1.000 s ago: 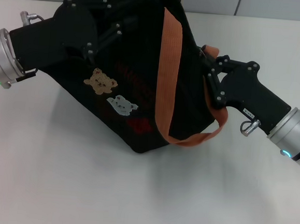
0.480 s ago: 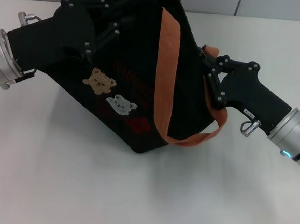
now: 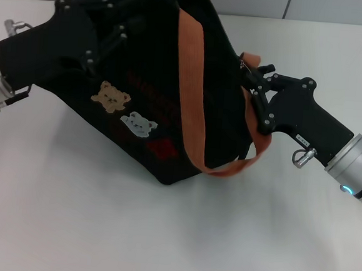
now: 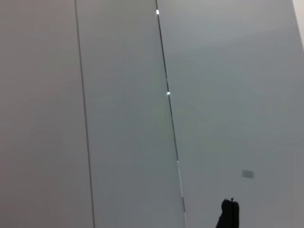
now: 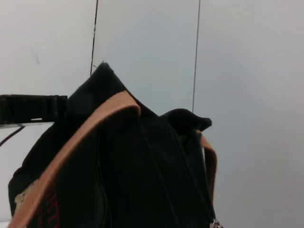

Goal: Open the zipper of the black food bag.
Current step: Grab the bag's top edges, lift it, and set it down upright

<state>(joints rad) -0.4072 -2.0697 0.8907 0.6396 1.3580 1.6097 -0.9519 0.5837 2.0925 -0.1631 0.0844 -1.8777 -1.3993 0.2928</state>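
Note:
The black food bag (image 3: pixel 158 108) lies tilted on the white table, its bear and cat patches facing me and an orange-brown strap (image 3: pixel 190 98) draped over it. My left gripper (image 3: pixel 123 33) is at the bag's upper left end, shut on the fabric there. My right gripper (image 3: pixel 251 84) is against the bag's right end, just below the zipper's small silver pull tab (image 3: pixel 242 64). The zip line itself is lost in the black fabric. In the right wrist view the bag (image 5: pixel 142 180) fills the lower half, with the silver tab (image 5: pixel 216 223) at the bottom edge.
The white table (image 3: pixel 98 229) stretches out in front of the bag and to both sides. A grey panelled wall (image 3: pixel 316 8) stands behind it. The left wrist view holds only that wall (image 4: pixel 118 118) and a dark scrap (image 4: pixel 229 214).
My left gripper has pulled to the left and the bag's left end went with it, carrying the patches leftward. The right gripper has stayed almost in place at the right end.

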